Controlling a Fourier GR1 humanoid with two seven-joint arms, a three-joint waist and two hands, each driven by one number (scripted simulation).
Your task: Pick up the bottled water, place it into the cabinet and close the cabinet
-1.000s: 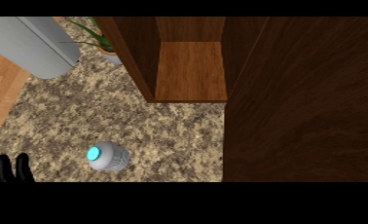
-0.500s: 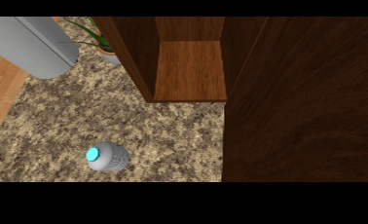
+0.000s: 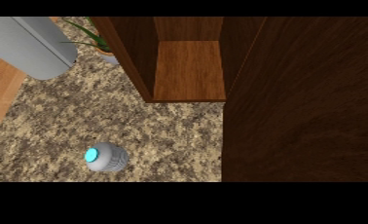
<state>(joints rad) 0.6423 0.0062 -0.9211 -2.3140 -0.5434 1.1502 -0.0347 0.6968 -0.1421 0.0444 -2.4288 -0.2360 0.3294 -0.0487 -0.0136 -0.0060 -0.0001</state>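
The cabinet door (image 3: 295, 101) overruns the right edge; the cabinet (image 3: 134, 47) partly hides a plant (image 3: 108, 56).

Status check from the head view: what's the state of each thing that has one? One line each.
bottled water: standing on the counter, cap on, not held
cabinet: open, bottle not inside
cabinet door: swung open, at the view's right
hands: neither in view

A bottled water (image 3: 106, 157), seen from above with a cyan cap, is set upright on a speckled bench (image 3: 57, 116). Beyond it an open wooden cabinet (image 3: 188, 69) is shown, its door (image 3: 295, 101) swung out at right.
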